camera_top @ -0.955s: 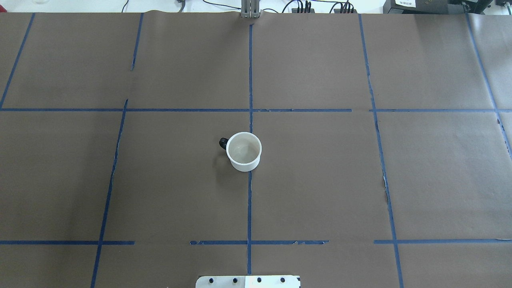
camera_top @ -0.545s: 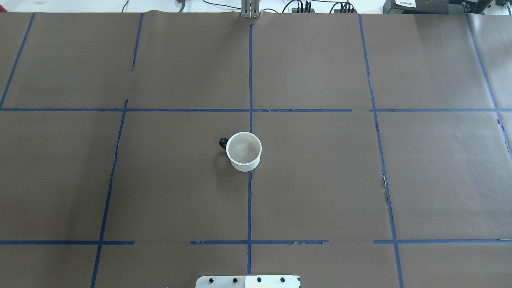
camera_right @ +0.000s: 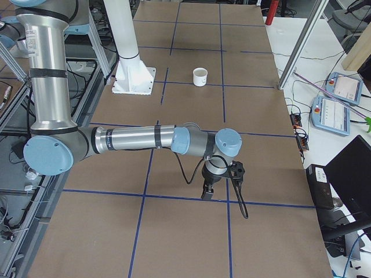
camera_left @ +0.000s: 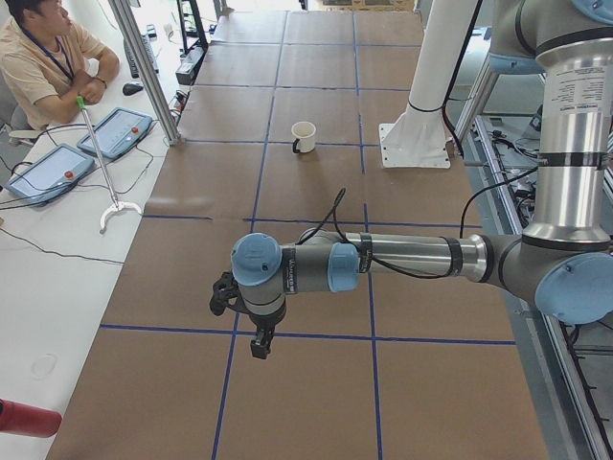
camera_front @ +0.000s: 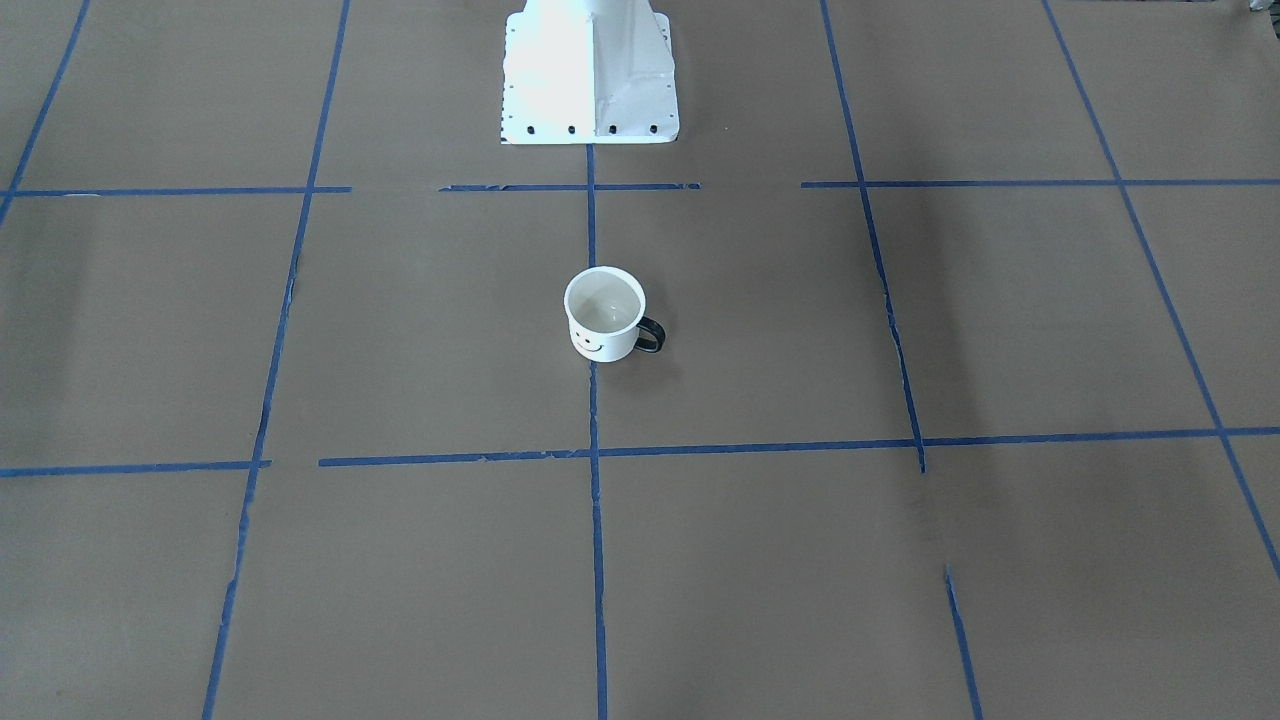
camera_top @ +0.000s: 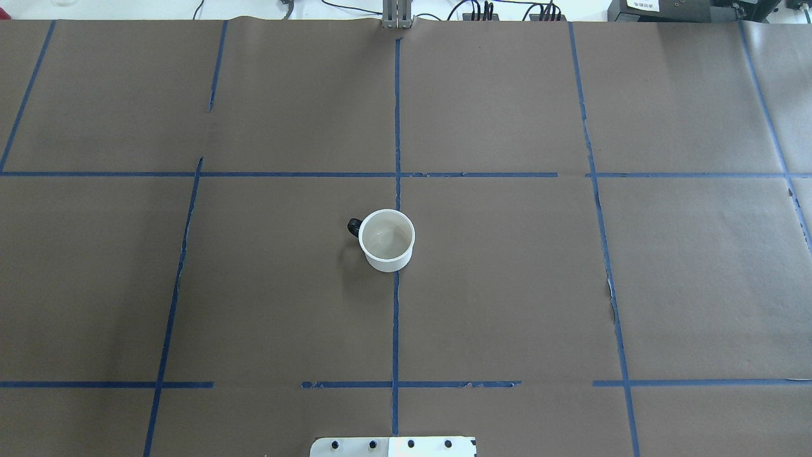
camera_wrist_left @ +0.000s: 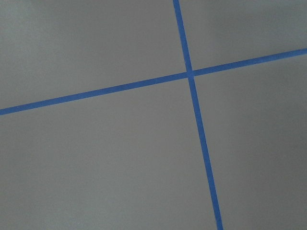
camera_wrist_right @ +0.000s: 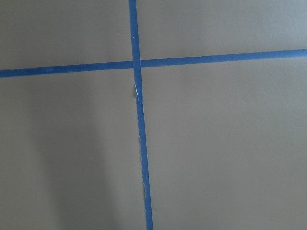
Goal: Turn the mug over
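Observation:
The white mug (camera_top: pixel 387 241) stands upright, mouth up, at the middle of the brown paper-covered table. Its black handle (camera_top: pixel 353 226) points toward my left side. The front-facing view shows the mug (camera_front: pixel 604 318) with the smiley face on the side away from me. It is small in the left view (camera_left: pixel 304 136) and the right view (camera_right: pixel 200 76). My left gripper (camera_left: pixel 259 347) hangs over the table's left end, far from the mug. My right gripper (camera_right: pixel 206 194) hangs over the right end, also far away. I cannot tell whether either is open or shut. Both wrist views show only paper and blue tape.
My white base pedestal (camera_front: pixel 590 70) stands at the near table edge. Blue tape lines (camera_top: pixel 396 317) grid the paper. An operator (camera_left: pixel 48 57) sits beyond the far edge with teach pendants (camera_left: pixel 48 172).

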